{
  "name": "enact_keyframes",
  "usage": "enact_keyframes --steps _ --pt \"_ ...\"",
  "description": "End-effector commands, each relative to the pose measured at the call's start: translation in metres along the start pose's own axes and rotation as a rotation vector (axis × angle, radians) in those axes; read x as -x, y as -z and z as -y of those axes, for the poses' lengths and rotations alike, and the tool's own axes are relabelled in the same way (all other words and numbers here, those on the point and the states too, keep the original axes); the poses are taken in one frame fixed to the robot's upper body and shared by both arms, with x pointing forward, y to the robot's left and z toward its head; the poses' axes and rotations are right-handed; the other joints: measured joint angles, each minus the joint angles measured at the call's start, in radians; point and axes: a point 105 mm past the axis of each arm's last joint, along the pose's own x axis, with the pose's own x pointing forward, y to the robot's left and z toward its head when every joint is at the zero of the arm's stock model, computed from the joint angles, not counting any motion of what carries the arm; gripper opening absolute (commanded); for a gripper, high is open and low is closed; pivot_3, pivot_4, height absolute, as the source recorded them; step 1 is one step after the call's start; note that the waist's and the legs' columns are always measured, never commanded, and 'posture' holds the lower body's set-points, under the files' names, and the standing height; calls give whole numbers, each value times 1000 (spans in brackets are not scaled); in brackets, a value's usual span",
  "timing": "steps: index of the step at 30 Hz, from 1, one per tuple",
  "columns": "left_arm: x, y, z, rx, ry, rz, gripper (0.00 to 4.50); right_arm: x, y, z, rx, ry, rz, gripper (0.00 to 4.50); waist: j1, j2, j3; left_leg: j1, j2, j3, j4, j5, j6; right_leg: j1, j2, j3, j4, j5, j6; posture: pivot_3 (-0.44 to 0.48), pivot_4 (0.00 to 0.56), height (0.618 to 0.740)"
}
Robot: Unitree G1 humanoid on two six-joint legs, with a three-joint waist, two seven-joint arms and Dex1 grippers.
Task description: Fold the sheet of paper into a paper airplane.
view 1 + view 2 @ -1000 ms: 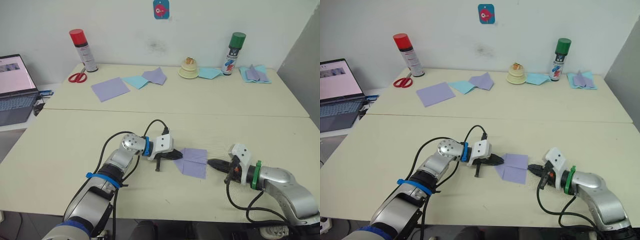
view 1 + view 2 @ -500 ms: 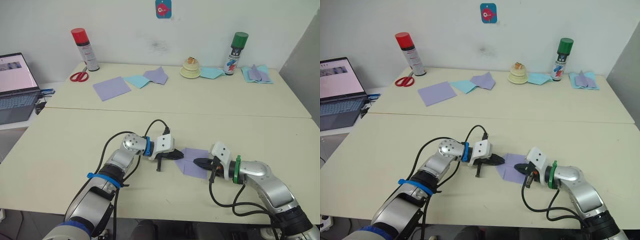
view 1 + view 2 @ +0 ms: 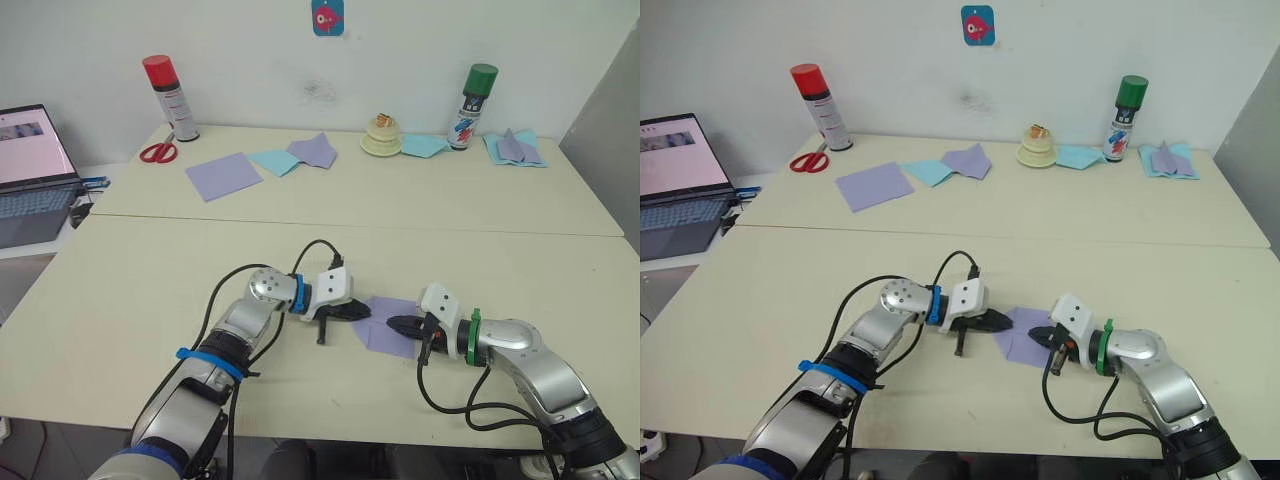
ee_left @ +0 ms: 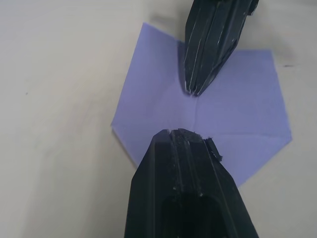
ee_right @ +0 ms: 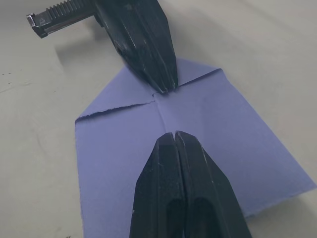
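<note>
sheet of paper [image 3: 385,325]: flat on desk [image 3: 120,300], near front edge, centre; nose corners folded, point twd robot's left.
crease axis: runs left–right, under both tips.
left gripper [image 3: 357,312]: fingers closed, empty, pressing nose.
right gripper [image 3: 392,325]: fingers closed, empty, pressing mid-crease; both arms equally near.

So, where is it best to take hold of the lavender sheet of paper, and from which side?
Probably at its free edge on the robot's right. The sheet of paper lies flat on the table, with its folded point under the left tool and the right tool pressing mid-sheet, both shut. Flat paper offers only an edge, so slide one finger under it, coming low.
</note>
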Motion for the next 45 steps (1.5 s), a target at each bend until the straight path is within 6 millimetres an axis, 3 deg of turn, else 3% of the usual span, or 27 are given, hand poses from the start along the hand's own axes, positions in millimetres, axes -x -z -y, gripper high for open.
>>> enact_keyframes --steps 1,14,28,34,39,42,45 --pt "-6 10 8 1 38 -46 0 -2 26 -3 -41 0 -113 17 -1 0 0 0 0 0 0 0 0 0 0 0 0 0 0 0 150 717" --pt "29 59 16 217 -37 -130 0 -3 27 -2 -24 -10 -135 17 -6 0 0 1 1 0 -1 0 0 0 1 0 0 0 0 0 150 717" --pt "61 85 22 344 -103 -170 0 -4 28 -2 -9 -26 -145 17 -16 -1 -1 7 1 0 -7 0 0 2 1 1 1 0 -1 0 150 717" --pt "62 86 24 358 -114 -165 0 -4 27 -2 0 -32 -141 17 -16 -2 -3 14 1 2 -14 0 0 6 1 2 -2 -1 -2 0 150 717" --pt "55 83 27 340 -91 -159 0 -4 5 -1 20 -36 -33 17 -16 -2 -3 15 1 2 -14 0 0 6 1 2 -1 -1 -2 0 150 717" --pt "53 82 29 326 -84 -157 0 9 -17 1 2 -47 61 17 -16 -1 -1 14 2 2 -14 0 0 6 1 2 -1 -1 -2 0 150 717" --pt "51 81 30 311 -78 -158 0 30 -25 6 -5 -40 85 583 -16 1 1 14 2 2 -14 0 0 5 1 2 -1 -1 -2 0 150 717"
